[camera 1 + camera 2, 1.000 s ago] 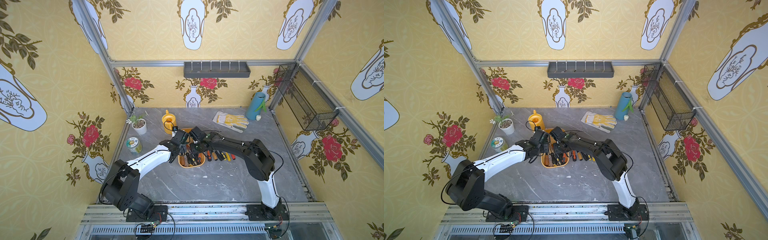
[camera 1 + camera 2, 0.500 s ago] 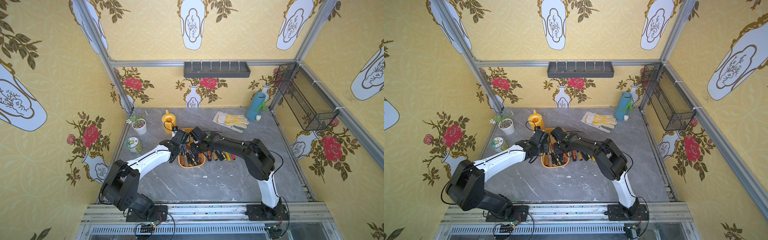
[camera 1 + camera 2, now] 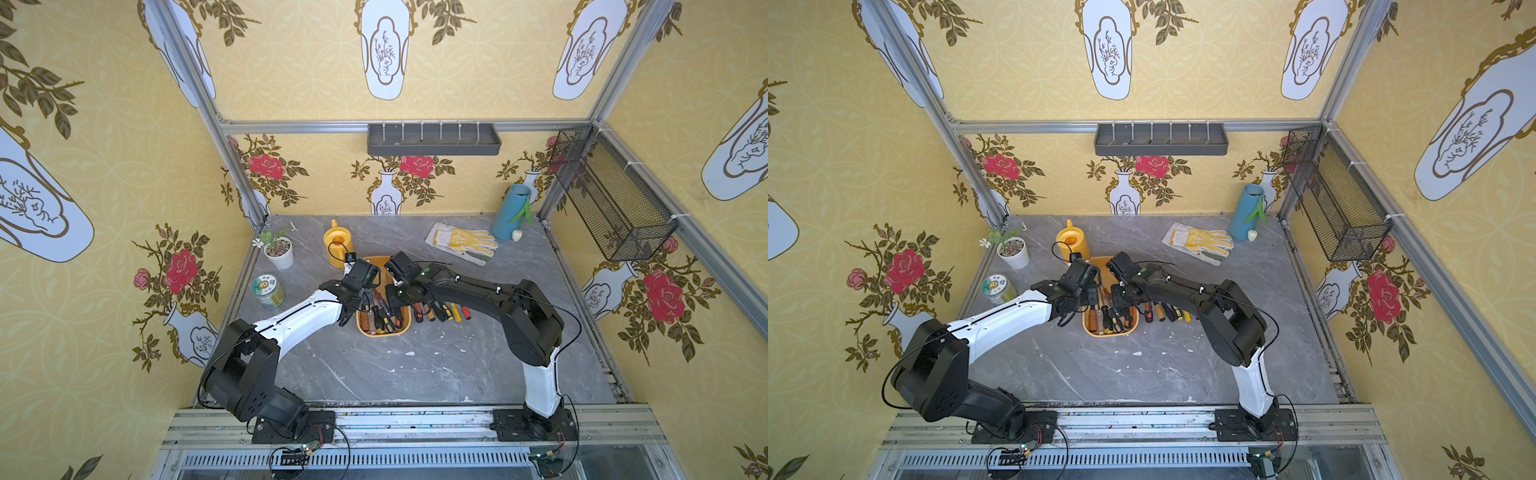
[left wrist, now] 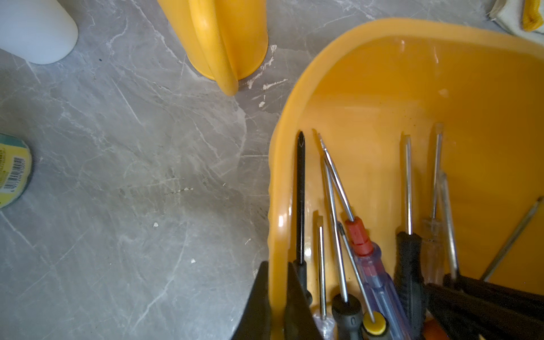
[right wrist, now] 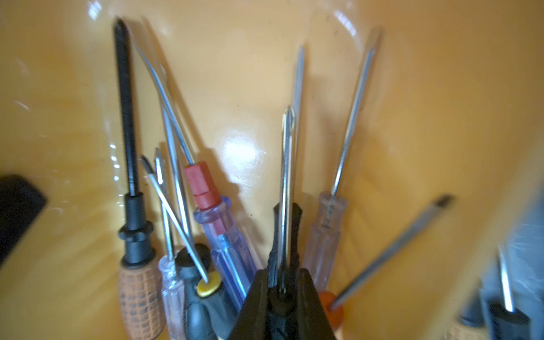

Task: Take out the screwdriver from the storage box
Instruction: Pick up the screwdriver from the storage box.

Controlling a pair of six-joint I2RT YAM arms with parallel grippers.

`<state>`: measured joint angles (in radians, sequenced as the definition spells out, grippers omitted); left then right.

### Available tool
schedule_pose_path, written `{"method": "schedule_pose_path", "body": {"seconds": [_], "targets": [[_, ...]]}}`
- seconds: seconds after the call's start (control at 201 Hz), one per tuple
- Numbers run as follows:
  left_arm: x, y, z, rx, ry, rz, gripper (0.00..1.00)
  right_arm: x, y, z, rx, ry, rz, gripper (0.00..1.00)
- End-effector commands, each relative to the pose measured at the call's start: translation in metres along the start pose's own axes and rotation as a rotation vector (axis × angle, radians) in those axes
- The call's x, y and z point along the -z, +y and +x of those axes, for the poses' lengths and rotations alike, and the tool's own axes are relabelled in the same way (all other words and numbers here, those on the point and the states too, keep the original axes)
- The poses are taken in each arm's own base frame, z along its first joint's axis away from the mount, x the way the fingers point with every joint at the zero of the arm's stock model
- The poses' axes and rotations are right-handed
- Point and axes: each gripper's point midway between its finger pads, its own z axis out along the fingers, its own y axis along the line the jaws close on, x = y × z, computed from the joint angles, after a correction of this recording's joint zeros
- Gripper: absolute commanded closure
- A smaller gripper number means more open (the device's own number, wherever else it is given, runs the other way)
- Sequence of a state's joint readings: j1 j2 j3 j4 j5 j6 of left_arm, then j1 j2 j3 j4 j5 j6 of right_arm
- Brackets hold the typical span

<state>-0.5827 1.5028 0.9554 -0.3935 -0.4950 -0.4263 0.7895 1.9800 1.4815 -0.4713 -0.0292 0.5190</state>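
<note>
Here the screwdriver (image 5: 286, 176) is sitting inside the yellow-orange storage box (image 3: 384, 333) at the middle of the tabletop (image 3: 415, 365), its handle being pinched between the closed fingers of the right gripper (image 5: 282, 276). The left gripper (image 4: 276, 269) is clamping the box's rim; further screwdrivers (image 3: 442, 311) are lying just beside it.

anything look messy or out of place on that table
Only small things: white flecks are scattered on the grey table near the storage box, and the screwdrivers inside it lie crossed over each other rather than in a row. Nothing looks spilled or broken.
</note>
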Motion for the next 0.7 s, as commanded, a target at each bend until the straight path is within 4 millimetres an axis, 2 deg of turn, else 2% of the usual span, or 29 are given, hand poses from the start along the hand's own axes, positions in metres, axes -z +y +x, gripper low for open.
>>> {"method": "schedule_pose_path", "body": {"seconds": [0.0, 0.234, 0.398, 0.692], "targets": [[0.001, 0.001, -0.008, 0.005, -0.036, -0.011, 1.00, 0.011, 0.006, -0.010, 0.000, -0.037, -0.040, 1.00], [-0.001, 0.001, -0.006, 0.004, -0.029, -0.015, 1.00, 0.023, 0.010, -0.016, -0.004, -0.059, -0.077, 1.00], [0.000, 0.003, -0.007, 0.002, -0.034, -0.025, 1.00, 0.042, 0.009, -0.025, -0.019, -0.112, -0.103, 1.00], [0.001, 0.011, -0.006, -0.014, -0.039, -0.054, 1.00, 0.076, -0.027, -0.039, -0.070, -0.189, -0.071, 1.00]]}}
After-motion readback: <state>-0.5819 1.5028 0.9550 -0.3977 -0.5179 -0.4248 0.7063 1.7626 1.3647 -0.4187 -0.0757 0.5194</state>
